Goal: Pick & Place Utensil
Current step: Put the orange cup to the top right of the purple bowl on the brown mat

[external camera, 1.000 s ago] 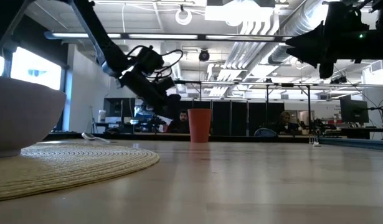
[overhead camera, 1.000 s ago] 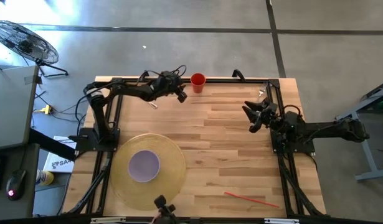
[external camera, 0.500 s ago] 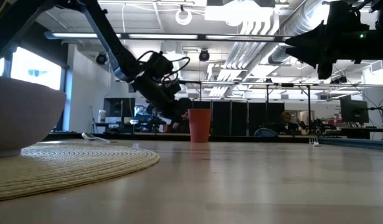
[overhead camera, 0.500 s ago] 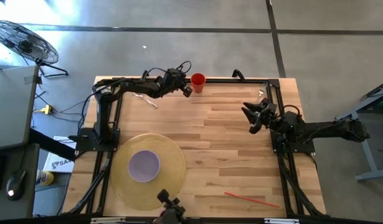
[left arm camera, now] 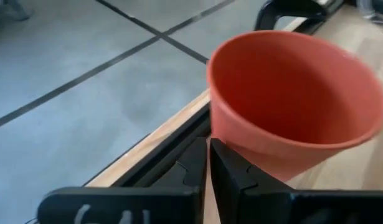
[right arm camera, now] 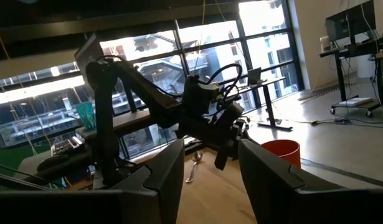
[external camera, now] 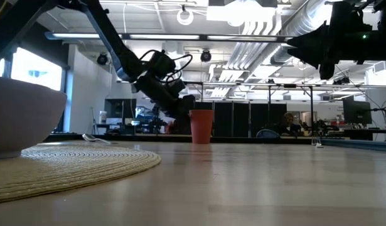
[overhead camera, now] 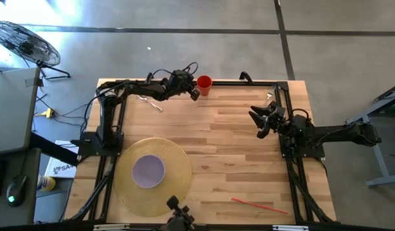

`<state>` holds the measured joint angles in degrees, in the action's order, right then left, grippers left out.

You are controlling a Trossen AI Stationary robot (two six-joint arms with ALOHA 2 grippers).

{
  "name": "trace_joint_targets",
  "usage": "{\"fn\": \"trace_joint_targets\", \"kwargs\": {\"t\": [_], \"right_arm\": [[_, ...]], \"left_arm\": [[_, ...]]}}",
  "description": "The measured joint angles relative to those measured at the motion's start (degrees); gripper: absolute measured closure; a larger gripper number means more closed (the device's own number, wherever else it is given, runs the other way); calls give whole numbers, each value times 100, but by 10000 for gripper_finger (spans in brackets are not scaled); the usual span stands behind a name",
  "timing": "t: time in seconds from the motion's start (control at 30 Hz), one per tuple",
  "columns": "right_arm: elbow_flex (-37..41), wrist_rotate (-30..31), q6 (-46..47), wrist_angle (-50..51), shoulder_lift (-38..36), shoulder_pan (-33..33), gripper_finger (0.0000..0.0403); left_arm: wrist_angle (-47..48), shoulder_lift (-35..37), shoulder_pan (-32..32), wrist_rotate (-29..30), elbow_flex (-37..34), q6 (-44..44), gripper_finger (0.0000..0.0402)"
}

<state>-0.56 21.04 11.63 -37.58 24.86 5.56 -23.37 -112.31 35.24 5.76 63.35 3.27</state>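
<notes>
My left tool (left arm camera: 208, 163) has its two fingers pressed together with nothing between them. It hangs just beside the red cup (overhead camera: 204, 84) at the far edge of the wooden surface (overhead camera: 236, 147), close to the cup's wall.

I can see a spoon (overhead camera: 150, 102) lying flat on the surface a little way from that tool, back along my left arm. It is the utensil I think I must pick, and no tool is touching it. So I think the pick is not done yet.

My next move is to keep the left tool by the cup while my right arm reaches out over the table.

My right tool (overhead camera: 259, 119) waits with its fingers spread above the right side, well apart from the spoon.

A purple bowl (overhead camera: 148, 170) sits on a round woven mat (overhead camera: 178, 157) nearer to me, and a red straw (overhead camera: 258, 205) lies by the near edge.
</notes>
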Motion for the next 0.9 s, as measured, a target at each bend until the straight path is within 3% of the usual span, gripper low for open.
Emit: {"fn": "trace_joint_targets", "kwargs": {"t": [0.27, 0.47, 0.7, 0.9], "right_arm": [[0, -129, -161, 2, 0, 2, 258], [0, -836, -120, 52, 252, 1, 258], [-19, 18, -137, 105, 1156, 4, 247], [-553, 500, -119, 349, 2356, 7, 197]], "left_arm": [[-109, 0, -2, -753, 0, 2, 386], [-250, -57, -134, -823, 2, -98, 386], [218, 131, -304, -773, 0, -286, 386], [918, 803, -458, -764, -342, -295, 386]]}}
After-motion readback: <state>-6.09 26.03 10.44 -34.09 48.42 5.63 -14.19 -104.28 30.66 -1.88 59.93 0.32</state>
